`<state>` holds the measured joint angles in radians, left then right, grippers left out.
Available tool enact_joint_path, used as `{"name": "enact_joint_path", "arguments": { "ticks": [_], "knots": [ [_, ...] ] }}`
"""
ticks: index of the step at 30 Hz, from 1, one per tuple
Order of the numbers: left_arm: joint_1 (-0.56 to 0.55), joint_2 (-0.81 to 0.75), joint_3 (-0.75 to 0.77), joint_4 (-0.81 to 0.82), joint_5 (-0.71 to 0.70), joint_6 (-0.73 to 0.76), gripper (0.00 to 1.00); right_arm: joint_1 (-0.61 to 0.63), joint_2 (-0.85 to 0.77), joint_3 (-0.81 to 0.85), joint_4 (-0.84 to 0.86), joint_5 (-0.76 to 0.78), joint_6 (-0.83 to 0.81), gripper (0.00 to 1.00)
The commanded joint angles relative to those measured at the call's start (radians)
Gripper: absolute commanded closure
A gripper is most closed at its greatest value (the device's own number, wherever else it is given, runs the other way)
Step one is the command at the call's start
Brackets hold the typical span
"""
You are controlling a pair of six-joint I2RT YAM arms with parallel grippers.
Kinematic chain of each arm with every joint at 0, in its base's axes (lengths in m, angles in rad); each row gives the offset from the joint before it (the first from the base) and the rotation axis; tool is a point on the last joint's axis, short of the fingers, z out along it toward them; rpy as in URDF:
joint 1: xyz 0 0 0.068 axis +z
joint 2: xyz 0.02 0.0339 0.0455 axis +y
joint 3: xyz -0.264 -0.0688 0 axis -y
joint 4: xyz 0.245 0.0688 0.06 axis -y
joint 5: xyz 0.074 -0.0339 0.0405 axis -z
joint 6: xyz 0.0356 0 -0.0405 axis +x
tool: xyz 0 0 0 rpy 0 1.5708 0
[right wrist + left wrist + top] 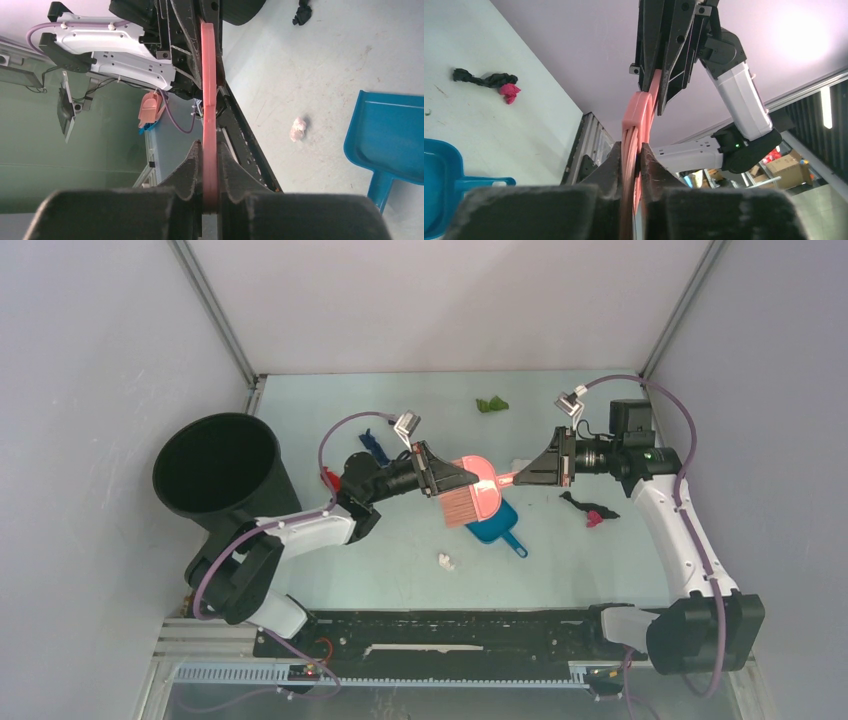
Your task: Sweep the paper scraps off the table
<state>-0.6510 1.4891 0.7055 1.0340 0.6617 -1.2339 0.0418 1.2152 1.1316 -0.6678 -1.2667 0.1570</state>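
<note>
Both grippers hold the pink brush (pixel 478 492) above the table (pixel 560 560). My left gripper (pixel 458 480) is shut on its bristle end, seen close in the left wrist view (pixel 630 152). My right gripper (pixel 524 477) is shut on its handle (pixel 210 100). Paper scraps lie apart on the table: green (pixel 491 404), dark blue (pixel 372 443), red (pixel 328 478), white (pixel 446 561) and black with magenta (pixel 590 510). The white scrap also shows in the right wrist view (pixel 298 128), and the black and magenta ones in the left wrist view (pixel 491 82).
A blue dustpan (pixel 496 527) lies on the table under the brush. A tall black bin (pixel 220 472) stands at the left edge. A black rail (pixel 450 632) runs along the near edge. Grey walls close in the other sides.
</note>
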Motion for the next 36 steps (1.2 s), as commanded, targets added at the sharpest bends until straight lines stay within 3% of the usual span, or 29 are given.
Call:
{"name": "enact_joint_path", "arguments": {
  "ticks": [1, 4, 6, 9, 11, 16, 21, 26, 31, 36],
  "knots": [
    [0.007, -0.005, 0.050, -0.051, 0.010, 0.048, 0.73, -0.028, -0.027, -0.006, 0.021, -0.012, -0.006, 1.00],
    [0.009, -0.057, 0.082, -0.252, -0.014, 0.198, 0.47, -0.093, -0.020, -0.011, 0.010, -0.016, -0.039, 1.00],
    [0.012, -0.122, 0.133, -0.511, -0.078, 0.392, 0.38, -0.159, -0.010, -0.011, 0.003, -0.017, -0.058, 1.00],
    [-0.012, -0.210, 0.246, -0.967, -0.338, 0.701, 0.28, -0.273, -0.001, -0.012, -0.018, 0.097, -0.096, 1.00],
    [-0.052, -0.221, 0.289, -1.134, -0.546, 0.760, 0.26, -0.317, -0.015, -0.020, -0.013, 0.258, -0.138, 1.00],
    [-0.202, -0.096, 0.389, -1.331, -0.856, 0.653, 0.26, -0.388, -0.122, -0.181, 0.199, 0.550, -0.072, 1.00],
    [-0.263, 0.060, 0.413, -1.362, -0.865, 0.338, 0.28, -0.431, -0.194, -0.220, 0.230, 0.711, -0.080, 1.00],
    [-0.312, 0.116, 0.321, -1.186, -0.908, 0.054, 0.32, -0.446, -0.212, -0.258, 0.241, 0.656, -0.091, 1.00],
    [-0.333, 0.218, 0.356, -1.175, -0.860, -0.035, 0.37, -0.448, -0.214, -0.257, 0.242, 0.616, -0.092, 1.00],
    [-0.344, 0.294, 0.348, -1.161, -0.827, -0.103, 0.49, -0.449, -0.218, -0.257, 0.239, 0.600, -0.097, 1.00]
  ]
}}
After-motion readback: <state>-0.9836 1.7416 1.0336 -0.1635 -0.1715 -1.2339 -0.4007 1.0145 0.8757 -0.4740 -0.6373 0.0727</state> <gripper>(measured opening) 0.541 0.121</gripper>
